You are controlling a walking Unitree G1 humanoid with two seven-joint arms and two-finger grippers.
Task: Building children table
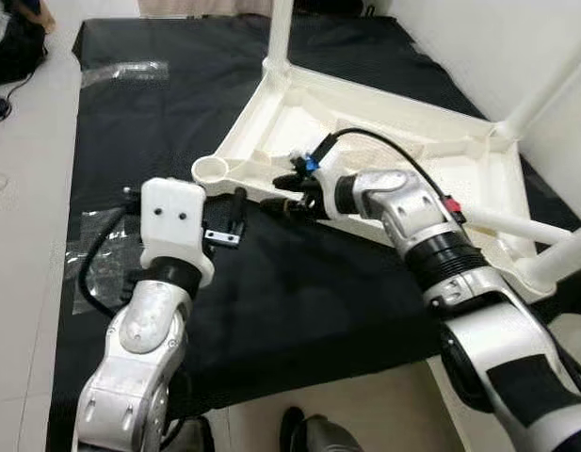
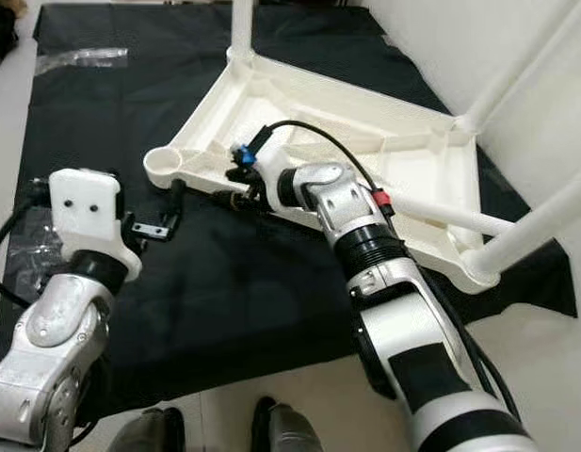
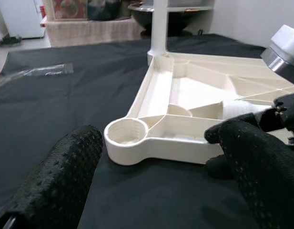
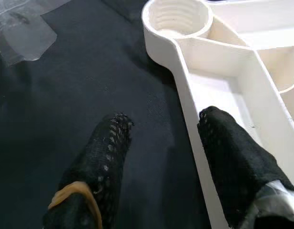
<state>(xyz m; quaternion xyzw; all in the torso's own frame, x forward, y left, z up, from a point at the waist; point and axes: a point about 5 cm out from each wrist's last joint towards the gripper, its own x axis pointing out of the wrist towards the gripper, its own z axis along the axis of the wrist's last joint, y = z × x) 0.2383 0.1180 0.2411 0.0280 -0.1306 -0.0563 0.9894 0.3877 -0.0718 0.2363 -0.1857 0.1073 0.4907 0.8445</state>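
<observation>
The white plastic tabletop [image 1: 384, 132] lies upside down on a black mat [image 1: 299, 301]. White legs stand in its far corner [image 1: 281, 28] and its two right corners [image 1: 544, 89]. The near-left corner socket [image 1: 212, 170] is an empty threaded ring. Another white leg [image 1: 516, 224] lies across the frame behind my right wrist. My left gripper [image 1: 232, 215] is open just in front of that socket [image 3: 126, 131], well above the mat. My right gripper [image 1: 290, 193] is open and straddles the tabletop's front rim [image 4: 185, 62], one finger [image 4: 228, 143] inside the frame and the other [image 4: 108, 152] over the mat.
Clear plastic wrapping lies at the mat's far left [image 1: 125, 71] and under my left arm [image 1: 92, 254]. A white wall [image 1: 497, 47] runs close along the right. Pale floor tiles [image 1: 26, 235] border the mat on the left and front. Dark belongings [image 1: 12, 47] sit top left.
</observation>
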